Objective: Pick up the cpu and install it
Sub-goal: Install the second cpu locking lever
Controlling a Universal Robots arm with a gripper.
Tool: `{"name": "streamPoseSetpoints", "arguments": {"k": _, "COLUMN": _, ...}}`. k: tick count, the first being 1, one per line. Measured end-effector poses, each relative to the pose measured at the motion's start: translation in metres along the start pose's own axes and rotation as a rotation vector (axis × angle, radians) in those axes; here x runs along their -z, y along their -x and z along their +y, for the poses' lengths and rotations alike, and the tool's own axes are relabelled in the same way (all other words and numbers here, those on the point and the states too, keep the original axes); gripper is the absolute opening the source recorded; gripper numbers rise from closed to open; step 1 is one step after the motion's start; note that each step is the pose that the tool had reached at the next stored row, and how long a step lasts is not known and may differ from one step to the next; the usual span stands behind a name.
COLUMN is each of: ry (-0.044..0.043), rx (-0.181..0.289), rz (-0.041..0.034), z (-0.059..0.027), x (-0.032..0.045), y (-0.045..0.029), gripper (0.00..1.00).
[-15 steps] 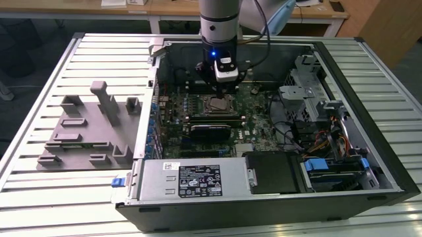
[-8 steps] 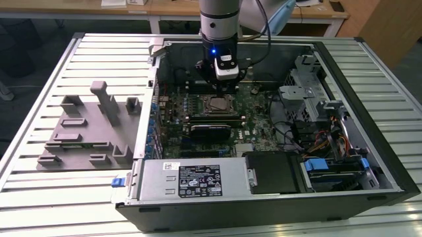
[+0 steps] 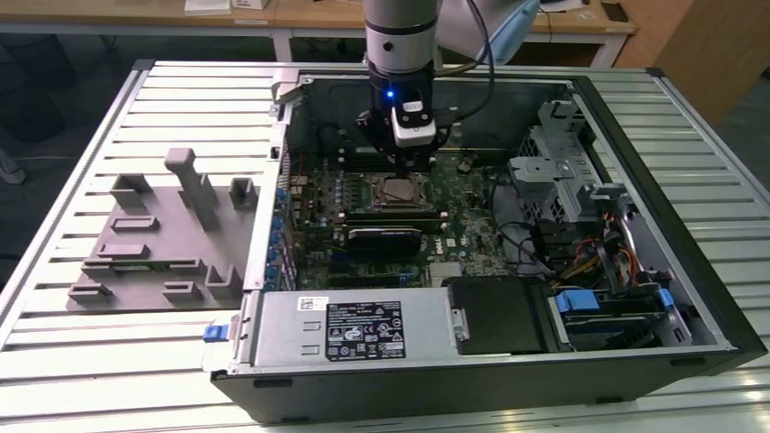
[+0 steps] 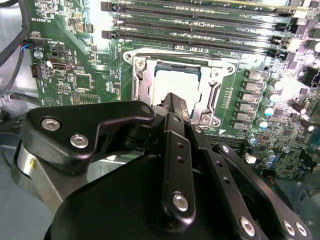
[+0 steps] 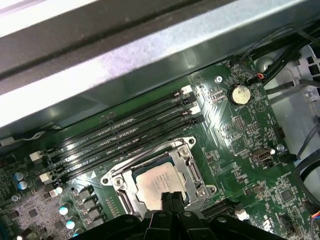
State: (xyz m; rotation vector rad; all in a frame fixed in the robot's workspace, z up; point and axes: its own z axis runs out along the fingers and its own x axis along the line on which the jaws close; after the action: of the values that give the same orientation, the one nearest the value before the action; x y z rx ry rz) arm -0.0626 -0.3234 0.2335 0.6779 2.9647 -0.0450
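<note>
Chip (image 5: 156, 186) first: the cpu sits flat in the metal frame (image 5: 116, 181) of its socket on the green board (image 5: 240, 145), inside the open computer case (image 3: 673, 234). In the exterior view I see it as a small pale square (image 3: 394, 188) right under my arm (image 3: 399, 36). My gripper (image 3: 407, 164) hangs straight down over it. In both wrist views my two black fingers (image 5: 171, 201) are pressed together with no gap between them, and nothing is held there. Their tips reach the near edge of the chip (image 4: 172, 82), but I cannot tell if they touch it or float just above it.

Four long black slots (image 5: 125, 140) run beside the socket. A round silver battery (image 5: 239, 93) sits on the board, well apart from the chip. In the exterior view a black block (image 3: 385, 239) lies just beside the socket, on the side nearer the camera. A silver box with a white label (image 3: 349, 329) fills the near part of the case. A grey plastic tray (image 3: 157, 244) with upright pegs lies on the slatted metal table (image 3: 72, 162), outside the case on the exterior view's left.
</note>
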Motion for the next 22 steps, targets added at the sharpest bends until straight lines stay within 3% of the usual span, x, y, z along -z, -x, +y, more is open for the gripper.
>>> {"name": "streamPoseSetpoints", "arguments": {"k": 22, "ry": -0.0005, "rx": 0.000, "rz": -0.0003, "z": -0.0137, "x": -0.0008, "y": 0.0066, "gripper": 0.11}}
